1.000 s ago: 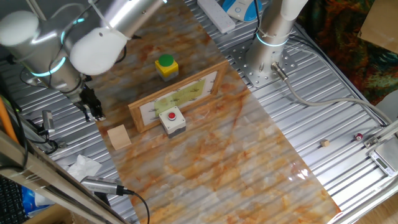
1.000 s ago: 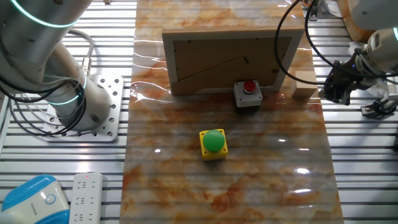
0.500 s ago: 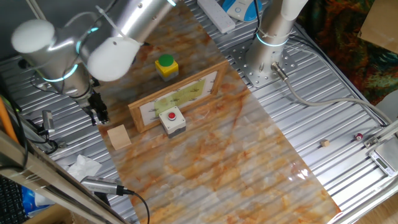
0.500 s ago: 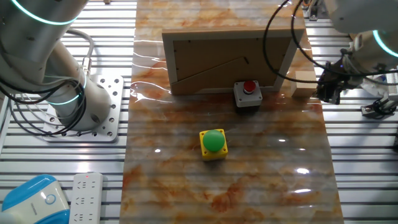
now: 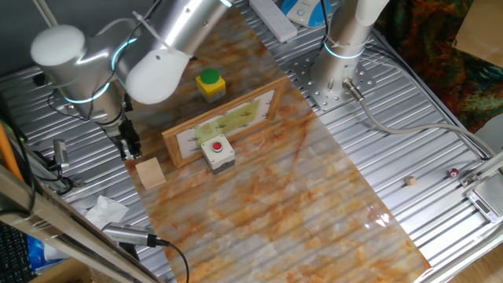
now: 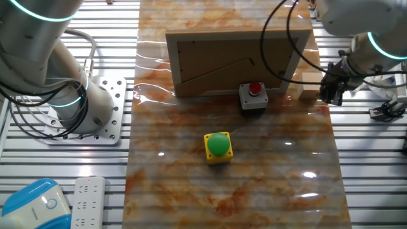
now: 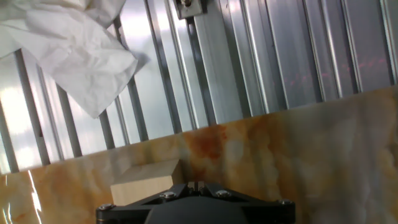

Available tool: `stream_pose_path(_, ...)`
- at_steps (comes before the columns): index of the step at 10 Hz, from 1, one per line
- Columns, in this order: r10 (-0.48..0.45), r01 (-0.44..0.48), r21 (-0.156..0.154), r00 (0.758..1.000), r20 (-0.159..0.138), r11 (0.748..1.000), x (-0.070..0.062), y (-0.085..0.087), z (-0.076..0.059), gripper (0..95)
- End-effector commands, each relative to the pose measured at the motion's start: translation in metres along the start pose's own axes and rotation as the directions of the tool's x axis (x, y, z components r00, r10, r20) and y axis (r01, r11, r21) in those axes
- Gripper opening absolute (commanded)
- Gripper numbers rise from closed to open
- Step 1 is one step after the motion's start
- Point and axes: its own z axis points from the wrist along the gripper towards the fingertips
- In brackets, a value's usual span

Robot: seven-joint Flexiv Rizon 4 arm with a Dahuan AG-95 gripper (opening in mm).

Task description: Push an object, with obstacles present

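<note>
The little wooden block (image 5: 150, 173) sits at the mat's edge, just past the end of the long wooden panel (image 5: 224, 124). The gripper (image 5: 130, 148) hangs right beside it, low down. I cannot tell if its fingers are wide or narrow. The push looks barely begun, if at all.

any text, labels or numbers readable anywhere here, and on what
None can be read.
The power strip has small marks, too blurred to read.
The blue and white device shows no legible label.
The red button box, green button box, wooden cube and framed panel carry no lettering.
</note>
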Motion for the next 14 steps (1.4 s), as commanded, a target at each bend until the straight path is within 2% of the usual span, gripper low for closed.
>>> stream_pose_path(1,-0.001,0.001,-0.004,1.000,0.001,1.000,-0.003,0.001,0.001,0.0)
stream_pose_path(8,0.004,-0.004,0.001,1.000,0.005,1.000,-0.004,-0.001,0.011,0.0)
stream_pose_path(10,-0.027,0.027,0.011,1.000,0.002,1.000,-0.005,-0.003,0.014,0.0)
stream_pose_path(12,-0.052,0.052,0.019,0.999,-0.014,0.998,-0.005,-0.003,0.014,0.0)
stream_pose_path(14,-0.134,0.134,0.027,0.991,-0.023,0.991,-0.005,-0.003,0.014,0.0)
